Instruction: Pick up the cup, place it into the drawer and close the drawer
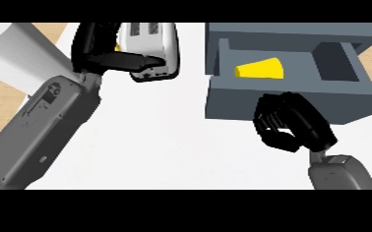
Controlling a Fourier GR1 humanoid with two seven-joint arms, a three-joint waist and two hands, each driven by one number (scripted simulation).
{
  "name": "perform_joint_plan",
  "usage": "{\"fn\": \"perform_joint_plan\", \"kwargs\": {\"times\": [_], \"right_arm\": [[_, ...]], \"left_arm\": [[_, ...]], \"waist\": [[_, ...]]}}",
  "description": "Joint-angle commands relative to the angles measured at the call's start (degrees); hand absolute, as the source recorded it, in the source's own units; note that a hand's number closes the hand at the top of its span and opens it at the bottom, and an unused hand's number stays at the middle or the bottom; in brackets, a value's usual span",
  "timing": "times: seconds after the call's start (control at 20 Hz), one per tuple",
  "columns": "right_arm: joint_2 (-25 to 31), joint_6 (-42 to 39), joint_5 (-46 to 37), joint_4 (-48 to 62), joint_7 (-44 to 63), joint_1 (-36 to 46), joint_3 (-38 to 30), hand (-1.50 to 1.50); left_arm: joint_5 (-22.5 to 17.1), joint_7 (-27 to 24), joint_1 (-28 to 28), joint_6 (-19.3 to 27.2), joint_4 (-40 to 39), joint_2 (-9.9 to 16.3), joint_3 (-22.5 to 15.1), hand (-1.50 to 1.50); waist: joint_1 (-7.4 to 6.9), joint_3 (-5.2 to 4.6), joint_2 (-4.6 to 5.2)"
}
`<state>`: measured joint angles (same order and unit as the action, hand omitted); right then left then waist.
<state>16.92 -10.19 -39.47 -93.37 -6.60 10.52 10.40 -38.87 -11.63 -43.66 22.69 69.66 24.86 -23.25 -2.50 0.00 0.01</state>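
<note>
Yellow marks the cup (260,69), which lies on its side inside the open drawer (283,101) of a grey-blue cabinet at the upper right of the white surface (167,137). The cup's wider end faces the view's right and its narrower end the left; it rests in the left part of the drawer's cavity, near the left wall. The right robot hand (291,123) sits below the cup in the head view, overlapping the drawer's front panel. Its fingers are curled inward and enclose nothing; the cup is apart from it, separated by the drawer's front wall. Whether the fingers touch the front panel cannot be determined. The grey right forearm enters from the lower right edge. The left robot hand (109,54) is at the upper left, well apart from the drawer and the cup. Its fingers are extended and relaxed, lying over a white and grey appliance (156,54) with two dark slots on top; actual contact with the appliance cannot be confirmed. The grey left forearm runs from the lower left edge up to that hand.
</note>
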Motion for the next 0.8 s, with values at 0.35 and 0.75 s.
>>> {"fn": "perform_joint_plan", "kwargs": {"times": [0.35,0.75], "right_arm": [[-4.95,13.65,-12.85,36.03,-8.97,17.62,0.85,1.5],[-5.3,16.66,-11.25,62.31,-15.53,33.85,-6.91,1.5]], "left_arm": [[-1.37,-2.47,11.85,-9.83,4.76,7.67,7.68,-1.5],[-0.38,-1.6,17.46,-10.16,10.45,7.53,8.54,-1.5]], "waist": [[0.92,0.03,0.39],[-0.43,0.11,0.73]]}}
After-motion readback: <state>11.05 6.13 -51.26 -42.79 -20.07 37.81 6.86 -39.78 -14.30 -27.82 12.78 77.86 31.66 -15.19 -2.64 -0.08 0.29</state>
